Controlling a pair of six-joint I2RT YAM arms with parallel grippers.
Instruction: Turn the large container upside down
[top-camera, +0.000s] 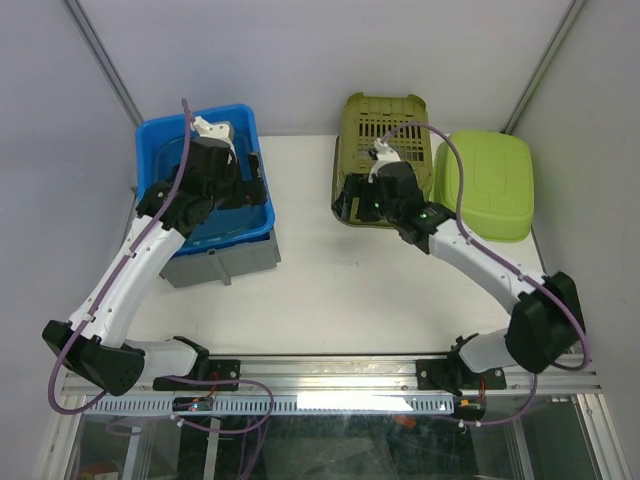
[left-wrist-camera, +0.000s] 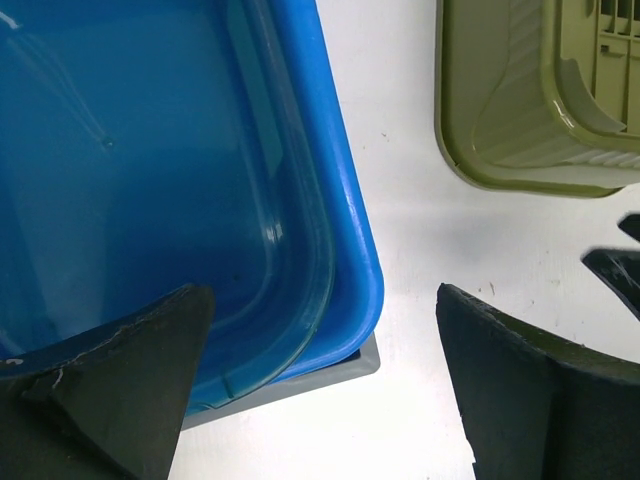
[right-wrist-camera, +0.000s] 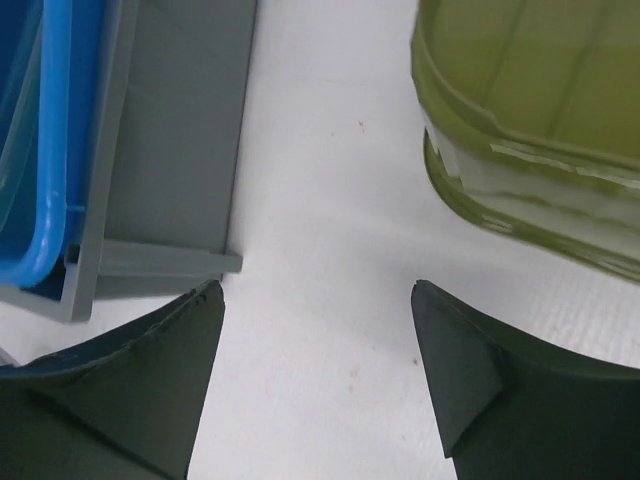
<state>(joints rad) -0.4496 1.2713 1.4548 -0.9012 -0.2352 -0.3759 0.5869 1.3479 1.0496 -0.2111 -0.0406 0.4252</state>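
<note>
While it stood mouth-up at the far-left corner of the table (top-camera: 340, 285), the large blue container (top-camera: 160, 145) showed glossy walls and a rounded rim. It sat in a grey bin (top-camera: 235, 262), with what looked like a clear tub (left-wrist-camera: 322, 260) nested inside it. An olive slotted basket (top-camera: 385, 120) and a lime-green tub (top-camera: 490, 185) stood along the far edge. The left gripper (left-wrist-camera: 325, 300), jaws spread wide and empty, straddled the blue container's right wall near its near corner. The right gripper (right-wrist-camera: 317, 290), jaws apart and empty, hung over the table between bin and basket.
</note>
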